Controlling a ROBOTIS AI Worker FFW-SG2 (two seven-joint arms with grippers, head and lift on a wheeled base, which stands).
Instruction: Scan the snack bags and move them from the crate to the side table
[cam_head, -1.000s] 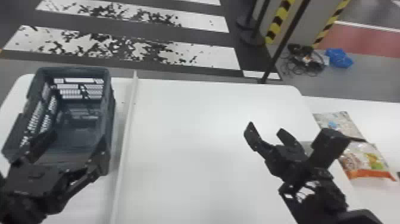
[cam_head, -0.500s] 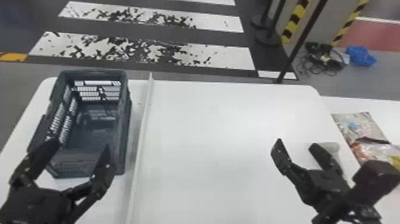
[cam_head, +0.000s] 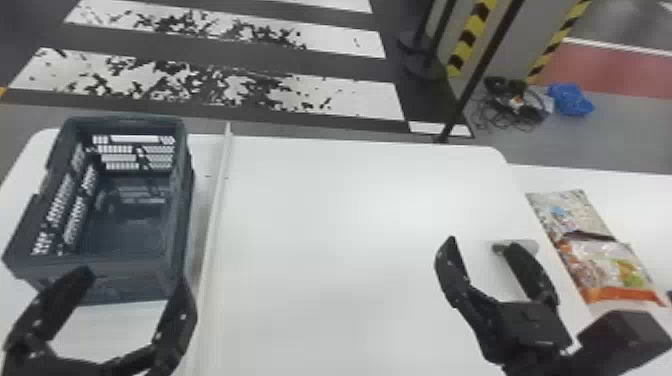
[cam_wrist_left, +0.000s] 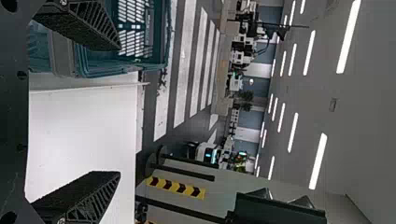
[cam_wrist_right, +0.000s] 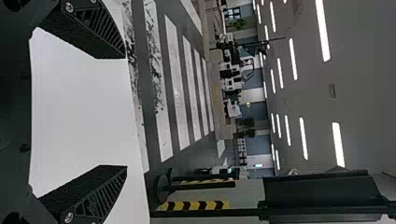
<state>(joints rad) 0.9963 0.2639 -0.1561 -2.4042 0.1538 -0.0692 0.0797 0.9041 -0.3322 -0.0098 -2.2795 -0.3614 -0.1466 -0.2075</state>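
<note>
In the head view, my left gripper (cam_head: 136, 279) is open over the near edge of the blue-grey crate (cam_head: 135, 272), with nothing between its fingers. The crate's floor shows, with no bag visible on it. My right gripper (cam_head: 479, 242) stands open and unloaded above the right part of the white table. Two snack bags, one silvery (cam_head: 575, 212) and one with an orange end (cam_head: 612, 267), lie overlapping on the side table (cam_head: 645, 205), right of that gripper. The left wrist view has the open left gripper (cam_wrist_left: 118, 111); the right wrist view, the open right gripper (cam_wrist_right: 126, 112).
A thin white strip (cam_head: 215, 210) runs front to back on the main table (cam_head: 330, 225), just right of the crate. A pale rounded object (cam_head: 529, 246) sits behind the right gripper's finger. Beyond the tables stand a dark pole and striped posts.
The left gripper has drawn back from over the crate toward the robot, its fingers now plainly spread. My right gripper has shifted slightly right and nearer the robot. The head view has swung a little.
</note>
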